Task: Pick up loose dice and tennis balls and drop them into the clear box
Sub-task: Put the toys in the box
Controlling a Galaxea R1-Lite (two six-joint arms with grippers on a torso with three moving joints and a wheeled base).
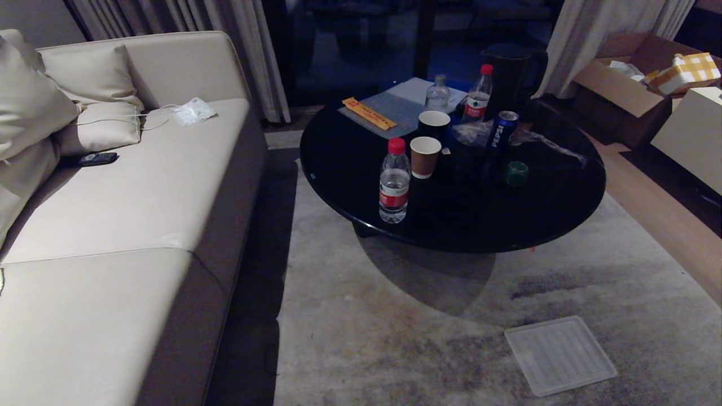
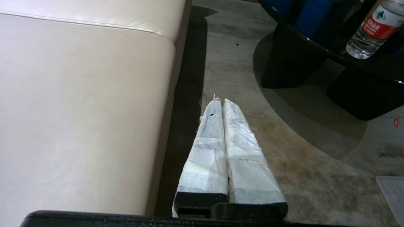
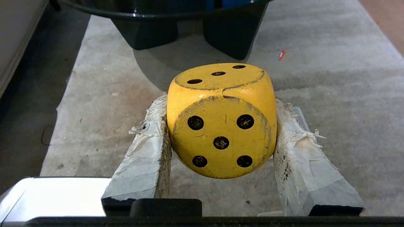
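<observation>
Our right gripper (image 3: 221, 126) pinches one chunky yellow die (image 3: 222, 119), rounded, scuffed, black-pipped, between two tape-wrapped fingers (image 3: 148, 148) above grey carpet (image 3: 331, 94). Our left gripper (image 2: 222, 102) hangs pressed together beside the smooth cream sofa (image 2: 79, 94). From the head we see one ribbed translucent lid (image 1: 559, 354) lying on carpet near a glossy round black table (image 1: 558, 214).

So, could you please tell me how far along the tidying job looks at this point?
In hand: the right pincer is shut on a yellow die above the rug. The left pincer is shut and empty beside the sofa. Done: nothing can be confirmed, since the clear box is not in view; only the ribbed lid shows. Left: dropping this die in.
</observation>
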